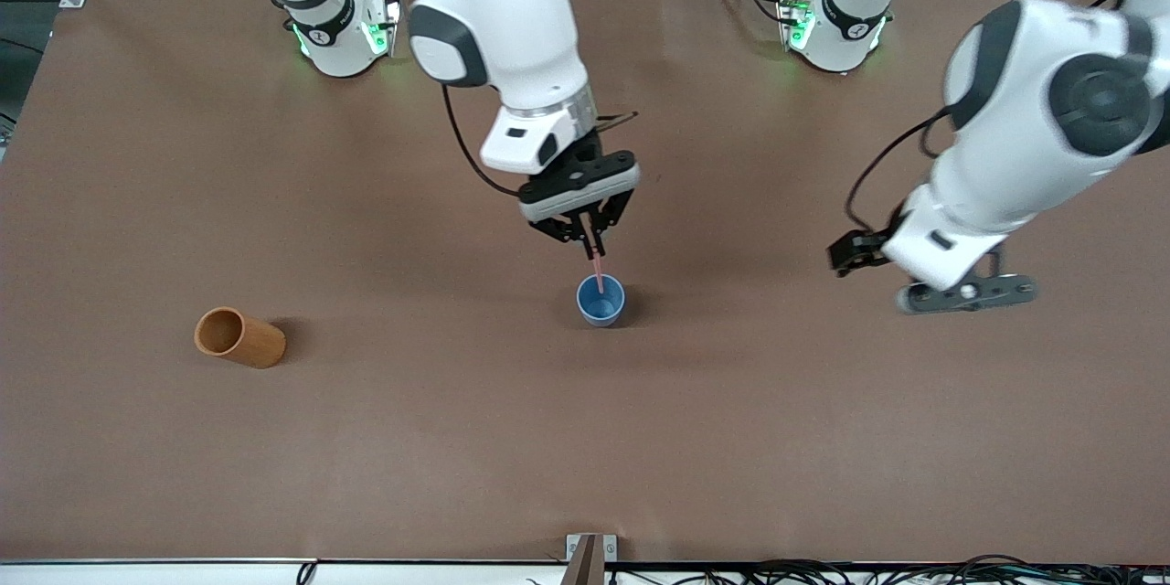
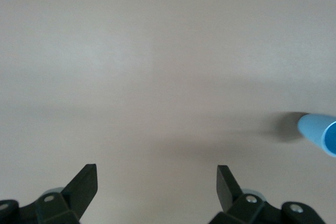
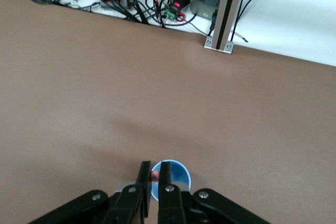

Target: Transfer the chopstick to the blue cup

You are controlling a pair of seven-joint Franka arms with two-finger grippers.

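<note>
The blue cup stands upright near the middle of the table. My right gripper hangs high above it, shut on the pale pink chopstick, which points down with its lower end over the cup. In the right wrist view the fingers pinch the pink stick above the cup's blue rim. My left gripper is open and empty, high over bare table toward the left arm's end. Its wrist view shows the spread gripper and the cup's side at the edge.
An orange-brown cup stands upright toward the right arm's end, a little nearer the front camera than the blue cup. A metal post stands at the table's near edge, with cables along it.
</note>
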